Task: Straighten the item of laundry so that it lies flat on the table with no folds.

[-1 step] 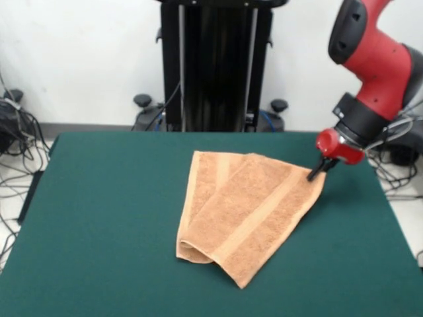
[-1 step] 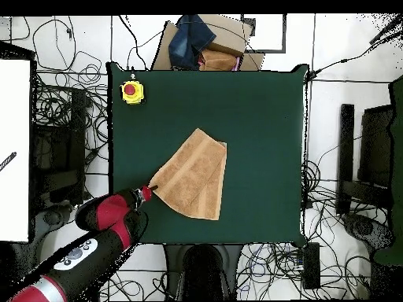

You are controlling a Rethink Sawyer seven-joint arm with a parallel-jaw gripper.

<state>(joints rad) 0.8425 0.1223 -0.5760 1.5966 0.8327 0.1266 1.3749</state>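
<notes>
Orange-tan terry-cloth towel (image 1: 248, 211) still folded over itself on green felt worktop (image 1: 99, 218), so flattening remains. Black fingers (image 1: 322, 169) at its corner; can't tell if pinching.

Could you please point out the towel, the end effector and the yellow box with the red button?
Towel (image 1: 248, 211), front view, middle of the top layer.
End effector (image 1: 316, 173), front view, its tips at the towel's corner.
Yellow box (image 2: 132, 92), overhead view, its red button.

We see a yellow box with a red button (image 2: 132, 92) in the overhead view, and beyond that end a cardboard box (image 2: 224, 49) with dark blue cloth (image 2: 191, 38) draped on it. Tangled black cables (image 2: 55, 118) cover the white floor (image 2: 338, 79). A white panel (image 2: 14, 149) lies at one side.
</notes>
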